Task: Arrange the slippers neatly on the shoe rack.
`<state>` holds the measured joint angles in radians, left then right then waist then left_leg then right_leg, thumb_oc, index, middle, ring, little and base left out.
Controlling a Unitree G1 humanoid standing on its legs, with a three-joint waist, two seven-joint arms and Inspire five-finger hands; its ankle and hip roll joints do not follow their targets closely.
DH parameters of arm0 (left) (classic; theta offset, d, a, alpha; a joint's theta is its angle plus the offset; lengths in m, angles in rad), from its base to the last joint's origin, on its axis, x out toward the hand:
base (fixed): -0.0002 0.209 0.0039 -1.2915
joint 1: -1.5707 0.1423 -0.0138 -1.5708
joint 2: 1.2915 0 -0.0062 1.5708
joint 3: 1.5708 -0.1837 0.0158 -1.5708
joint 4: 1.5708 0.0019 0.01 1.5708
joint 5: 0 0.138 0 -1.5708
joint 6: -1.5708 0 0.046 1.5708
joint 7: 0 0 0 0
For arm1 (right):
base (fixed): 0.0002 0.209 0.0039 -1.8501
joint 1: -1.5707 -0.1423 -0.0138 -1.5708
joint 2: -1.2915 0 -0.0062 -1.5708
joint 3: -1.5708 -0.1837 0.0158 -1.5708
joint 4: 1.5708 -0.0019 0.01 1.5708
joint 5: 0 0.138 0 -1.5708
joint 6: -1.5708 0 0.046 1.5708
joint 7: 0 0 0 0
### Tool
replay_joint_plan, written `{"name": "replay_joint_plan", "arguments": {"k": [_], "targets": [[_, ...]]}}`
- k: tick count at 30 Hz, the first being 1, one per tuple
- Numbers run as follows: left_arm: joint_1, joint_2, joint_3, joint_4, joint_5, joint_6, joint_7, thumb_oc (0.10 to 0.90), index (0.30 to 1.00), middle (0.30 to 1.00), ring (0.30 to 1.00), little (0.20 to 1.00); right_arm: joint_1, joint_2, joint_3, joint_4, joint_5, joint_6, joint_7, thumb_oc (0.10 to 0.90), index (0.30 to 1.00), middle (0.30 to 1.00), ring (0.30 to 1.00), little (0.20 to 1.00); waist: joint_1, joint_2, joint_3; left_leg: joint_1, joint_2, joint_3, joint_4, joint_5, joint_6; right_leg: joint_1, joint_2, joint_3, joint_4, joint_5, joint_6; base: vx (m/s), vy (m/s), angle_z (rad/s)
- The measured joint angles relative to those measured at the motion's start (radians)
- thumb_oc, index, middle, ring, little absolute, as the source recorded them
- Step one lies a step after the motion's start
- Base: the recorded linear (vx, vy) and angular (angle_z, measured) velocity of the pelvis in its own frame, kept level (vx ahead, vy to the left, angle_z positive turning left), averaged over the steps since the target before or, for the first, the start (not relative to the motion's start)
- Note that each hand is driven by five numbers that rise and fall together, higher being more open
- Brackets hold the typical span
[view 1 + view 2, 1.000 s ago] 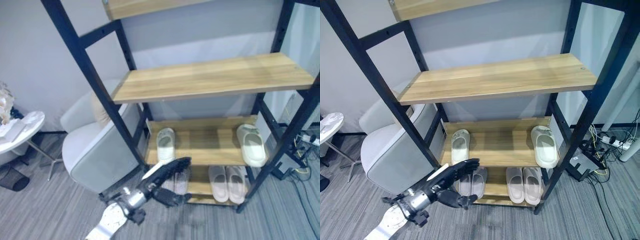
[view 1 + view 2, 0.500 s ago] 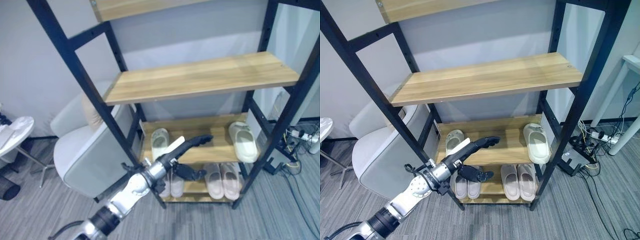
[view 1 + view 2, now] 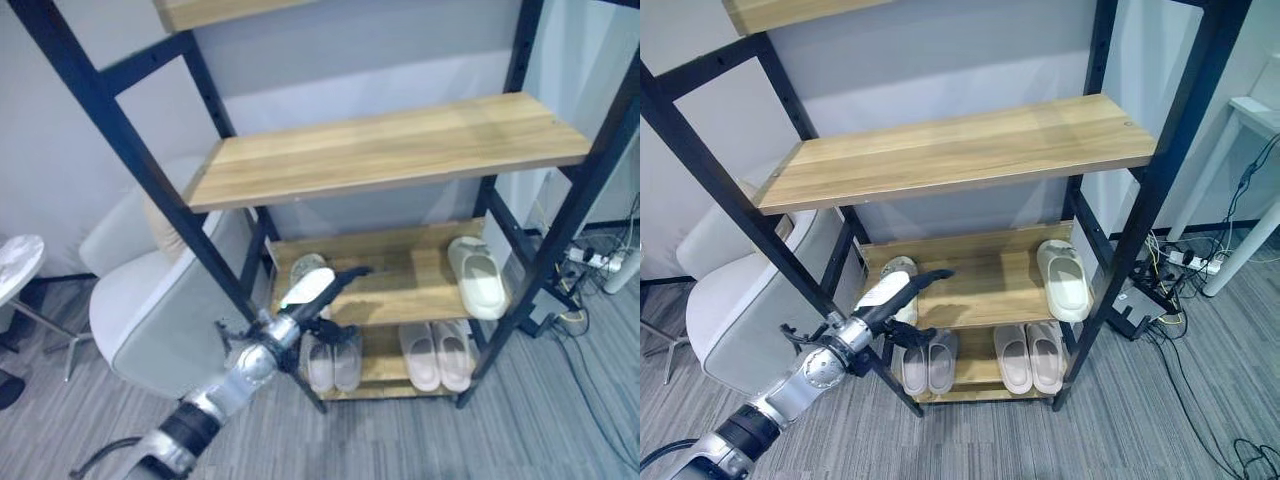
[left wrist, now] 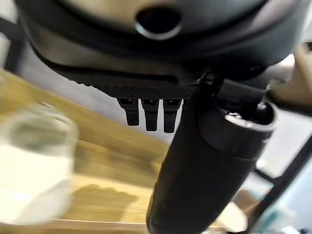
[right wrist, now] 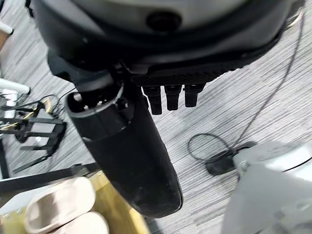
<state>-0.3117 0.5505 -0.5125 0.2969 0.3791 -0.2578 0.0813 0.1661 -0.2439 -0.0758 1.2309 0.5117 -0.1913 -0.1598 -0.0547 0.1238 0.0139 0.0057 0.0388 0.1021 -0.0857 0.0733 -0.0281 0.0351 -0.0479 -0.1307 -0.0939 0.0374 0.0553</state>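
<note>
A pale slipper (image 3: 303,266) lies at the left end of the rack's third shelf (image 3: 400,270), and its mate (image 3: 478,278) lies at the right end. My left hand (image 3: 322,290) reaches in over the front of the left slipper, fingers straight and open, holding nothing. I cannot tell whether it touches the slipper. The left wrist view shows that slipper (image 4: 29,170) blurred beside the hand (image 4: 204,165). Two pinkish pairs (image 3: 333,362) (image 3: 437,355) sit side by side on the bottom shelf. My right hand (image 5: 126,146) hangs relaxed and empty over the floor beside the rack, near a pinkish pair (image 5: 63,207).
The black rack post (image 3: 150,180) passes behind my left wrist. The wide second shelf (image 3: 380,150) hangs over the work area. A white armchair (image 3: 140,310) stands left of the rack, beside a small round table (image 3: 15,265). Cables and a power strip (image 3: 1170,270) lie at the right.
The camera has shifted. My left hand moved in from in front of the rack, stretched over the third shelf's middle, then drew back left over the left slipper.
</note>
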Motion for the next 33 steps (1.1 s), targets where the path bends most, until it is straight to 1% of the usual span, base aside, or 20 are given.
{"name": "replay_joint_plan", "arguments": {"k": [3, 4, 5, 8, 10, 13, 14, 18, 20, 21, 23, 25, 27, 28, 31, 33], "targets": [[0.000, 0.019, 0.007, 0.009, 0.035, 0.013, 0.032, 0.800, 0.900, 0.900, 0.900, 0.900, 0.013, 0.000, 0.000, -0.001, 0.000, 0.000, 0.002, 0.800, 0.900, 0.900, 0.900, 0.900, 0.000, -0.002, 0.014, 0.001, -0.001, 0.001, 0.001, 0.000, 0.001, 0.000, -0.001, 0.001, 0.000, 0.000, 0.000, 0.04, -0.014, -0.02], [0.000, 0.022, 0.010, 0.009, 0.040, 0.013, 0.039, 0.800, 0.900, 0.900, 0.900, 0.900, 0.011, 0.000, -0.002, -0.002, 0.000, 0.000, 0.003, 0.800, 0.900, 0.900, 0.900, 0.900, 0.001, 0.001, 0.017, 0.002, -0.002, 0.001, 0.001, 0.000, 0.001, 0.001, -0.002, 0.002, 0.000, 0.001, 0.000, 0.07, -0.030, -0.02], [0.004, 0.022, 0.026, 0.009, 0.066, 0.017, 0.050, 0.800, 0.900, 0.900, 0.900, 0.900, 0.010, 0.000, -0.013, -0.004, 0.000, 0.000, 0.009, 0.800, 0.900, 0.900, 0.900, 0.900, 0.001, -0.002, 0.030, 0.002, -0.002, 0.002, 0.003, 0.000, 0.001, 0.001, -0.002, 0.002, 0.000, 0.001, 0.001, 0.06, -0.023, -0.01], [0.042, 0.022, 0.082, 0.012, 0.100, 0.027, 0.091, 0.800, 0.900, 0.900, 0.900, 0.900, 0.012, 0.001, -0.017, -0.006, 0.000, -0.002, 0.010, 0.800, 0.900, 0.900, 0.900, 0.900, -0.005, -0.004, 0.033, -0.001, -0.001, 0.007, 0.003, -0.001, 0.002, -0.006, -0.001, 0.009, 0.000, 0.001, 0.001, 0.03, -0.015, -0.05], [0.042, 0.023, 0.090, 0.019, 0.107, 0.043, 0.110, 0.800, 0.900, 0.900, 0.900, 0.900, 0.012, 0.000, -0.017, -0.005, 0.000, -0.002, 0.010, 0.800, 0.900, 0.900, 0.900, 0.900, -0.002, -0.004, 0.041, -0.002, -0.001, 0.013, 0.004, -0.001, 0.003, -0.009, -0.001, 0.012, 0.000, 0.001, 0.000, 0.03, -0.010, -0.07], [0.042, 0.023, 0.090, 0.019, 0.114, 0.043, 0.110, 0.800, 0.900, 0.900, 0.900, 0.900, 0.011, 0.001, -0.016, -0.006, -0.001, -0.001, 0.011, 0.800, 0.900, 0.900, 0.900, 0.900, -0.004, 0.000, 0.045, -0.003, -0.002, 0.018, 0.003, -0.004, 0.006, -0.011, -0.003, 0.015, 0.000, 0.001, 0.001, 0.02, -0.003, -0.03], [0.036, 0.023, 0.086, 0.022, 0.118, 0.043, 0.111, 0.800, 0.900, 0.900, 0.900, 0.900, 0.010, 0.001, -0.015, -0.008, -0.001, -0.001, 0.011, 0.800, 0.900, 0.900, 0.900, 0.900, -0.011, 0.003, 0.046, -0.004, -0.003, 0.019, 0.003, -0.004, 0.006, -0.013, -0.003, 0.016, 0.000, 0.001, 0.001, 0.00, 0.000, 0.00], [-0.007, 0.022, 0.073, 0.044, 0.147, 0.052, 0.119, 0.800, 0.900, 0.900, 0.900, 0.900, 0.001, 0.001, -0.014, -0.010, -0.003, -0.002, 0.011, 0.800, 0.900, 0.900, 0.900, 0.900, -0.025, 0.010, 0.045, -0.021, -0.003, 0.021, 0.000, -0.005, 0.006, -0.031, -0.004, 0.016, 0.000, 0.004, 0.001, 0.00, -0.003, -0.03], [-0.026, 0.015, 0.073, 0.043, 0.148, 0.055, 0.127, 0.800, 0.900, 0.900, 0.900, 0.900, 0.000, 0.001, -0.010, -0.010, -0.030, -0.002, 0.008, 0.800, 0.900, 0.900, 0.900, 0.900, -0.031, 0.014, 0.047, -0.032, -0.003, 0.030, 0.003, -0.004, 0.006, -0.047, -0.003, 0.026, 0.000, 0.008, -0.001, 0.01, -0.002, -0.11], [-0.037, 0.015, 0.073, 0.043, 0.148, 0.056, 0.129, 0.800, 0.900, 0.900, 0.900, 0.900, -0.002, 0.001, -0.001, -0.011, -0.041, -0.002, 0.007, 0.800, 0.900, 0.900, 0.900, 0.900, -0.032, 0.015, 0.047, -0.039, -0.003, 0.031, 0.004, -0.004, 0.007, -0.055, -0.003, 0.027, 0.000, 0.015, -0.008, 0.00, 0.001, -0.09], [-0.057, 0.015, 0.073, 0.044, 0.157, 0.060, 0.130, 0.800, 0.900, 0.900, 0.900, 0.900, -0.004, 0.001, 0.022, -0.012, -0.043, -0.002, 0.007, 0.800, 0.900, 0.900, 0.900, 0.900, -0.039, 0.015, 0.047, -0.047, -0.003, 0.036, 0.004, -0.004, 0.007, -0.063, -0.003, 0.029, 0.000, 0.016, -0.009, 0.00, -0.001, -0.06], [-0.105, 0.016, 0.064, 0.054, 0.187, 0.064, 0.146, 0.800, 0.900, 0.900, 0.900, 0.900, -0.010, 0.000, 0.027, -0.021, -0.073, -0.003, 0.007, 0.800, 0.900, 0.900, 0.900, 0.900, -0.046, 0.015, 0.048, -0.063, -0.003, 0.040, 0.004, -0.003, 0.008, -0.082, -0.004, 0.032, 0.000, 0.020, -0.009, -0.02, 0.001, -0.04], [-0.158, 0.019, 0.029, 0.077, 0.219, 0.078, 0.157, 0.800, 0.900, 0.900, 0.900, 0.900, -0.012, -0.001, 0.032, -0.022, -0.080, -0.006, 0.007, 0.800, 0.900, 0.900, 0.900, 0.900, -0.046, 0.013, 0.049, -0.068, -0.003, 0.042, 0.004, -0.003, 0.008, -0.088, -0.004, 0.034, 0.000, 0.020, -0.008, -0.02, 0.003, -0.04], [-0.204, 0.027, 0.003, 0.090, 0.259, 0.092, 0.164, 0.800, 0.900, 0.900, 0.900, 0.900, -0.013, -0.001, 0.035, -0.039, -0.080, -0.010, 0.007, 0.800, 0.900, 0.900, 0.900, 0.900, -0.046, 0.014, 0.049, -0.083, -0.003, 0.044, 0.004, -0.003, 0.008, -0.103, -0.004, 0.037, 0.000, 0.017, -0.001, -0.02, 0.008, -0.05], [-0.232, 0.028, 0.000, 0.090, 0.314, 0.107, 0.178, 0.800, 0.900, 0.900, 0.900, 0.900, -0.014, -0.003, 0.056, -0.054, -0.107, -0.024, 0.006, 0.800, 0.900, 0.900, 0.900, 0.900, -0.054, 0.014, 0.052, -0.097, -0.003, 0.052, 0.004, 0.000, 0.010, -0.118, -0.004, 0.044, 0.003, 0.030, -0.005, -0.02, 0.000, -0.09], [-0.233, 0.028, -0.001, 0.091, 0.318, 0.107, 0.178, 0.800, 0.900, 0.900, 0.900, 0.900, -0.014, -0.003, 0.063, -0.054, -0.118, -0.024, 0.006, 0.800, 0.900, 0.900, 0.900, 0.900, -0.058, 0.013, 0.053, -0.097, -0.003, 0.053, 0.004, 0.000, 0.010, -0.120, -0.004, 0.045, 0.007, 0.030, -0.005, -0.01, -0.002, -0.04]]}}
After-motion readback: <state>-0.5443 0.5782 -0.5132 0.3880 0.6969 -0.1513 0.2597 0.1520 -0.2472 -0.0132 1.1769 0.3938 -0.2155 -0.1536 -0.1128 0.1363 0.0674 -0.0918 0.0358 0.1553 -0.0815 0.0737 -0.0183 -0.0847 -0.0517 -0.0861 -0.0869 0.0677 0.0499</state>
